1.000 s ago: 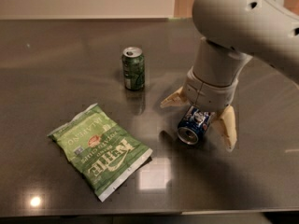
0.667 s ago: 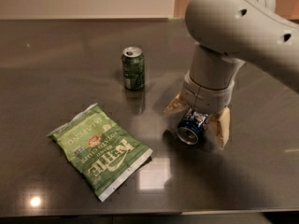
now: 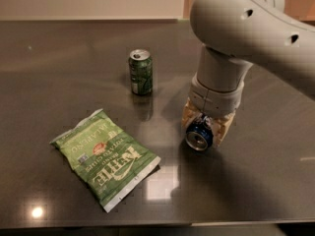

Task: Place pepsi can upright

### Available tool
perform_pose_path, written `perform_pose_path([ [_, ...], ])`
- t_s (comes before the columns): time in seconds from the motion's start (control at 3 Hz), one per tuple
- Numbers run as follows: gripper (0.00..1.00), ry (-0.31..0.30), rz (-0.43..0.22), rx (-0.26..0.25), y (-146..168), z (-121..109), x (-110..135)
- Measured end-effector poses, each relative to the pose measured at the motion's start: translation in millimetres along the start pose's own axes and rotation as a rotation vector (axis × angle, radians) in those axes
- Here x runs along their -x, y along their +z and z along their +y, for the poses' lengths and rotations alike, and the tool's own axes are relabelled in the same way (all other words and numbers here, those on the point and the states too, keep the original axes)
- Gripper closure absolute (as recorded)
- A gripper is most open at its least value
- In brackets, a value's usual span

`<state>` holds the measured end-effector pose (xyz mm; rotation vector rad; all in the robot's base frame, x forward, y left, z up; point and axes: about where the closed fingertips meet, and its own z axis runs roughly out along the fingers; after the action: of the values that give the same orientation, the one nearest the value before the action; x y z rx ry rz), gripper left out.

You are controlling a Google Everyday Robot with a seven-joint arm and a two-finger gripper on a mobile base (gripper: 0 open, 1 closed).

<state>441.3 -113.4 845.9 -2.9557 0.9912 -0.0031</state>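
Note:
The pepsi can [image 3: 198, 137] lies on its side on the dark table [image 3: 59, 73], right of centre, with its silver end facing the camera. My gripper [image 3: 204, 124] comes straight down onto it from above. One beige finger is on each side of the blue can, and the gripper is still closing on it. The large grey arm [image 3: 246, 28] hides the can's far end.
A green can [image 3: 141, 73] stands upright to the upper left of the gripper. A green chip bag [image 3: 106, 156] lies flat at the front left. The table's front edge runs along the bottom of the view.
The fingers were spread wide on either side of the can and are now closing in on it. The arm has lowered slightly over the can. The can has stayed where it was.

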Motion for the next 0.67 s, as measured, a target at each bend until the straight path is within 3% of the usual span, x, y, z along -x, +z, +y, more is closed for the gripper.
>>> perform_pose_path([
  [0.33, 0.88, 0.076, -0.060, -0.037, -18, -8, 6],
  [0.67, 1.00, 0.194, -0.155, -0.110, -46, -15, 17],
])
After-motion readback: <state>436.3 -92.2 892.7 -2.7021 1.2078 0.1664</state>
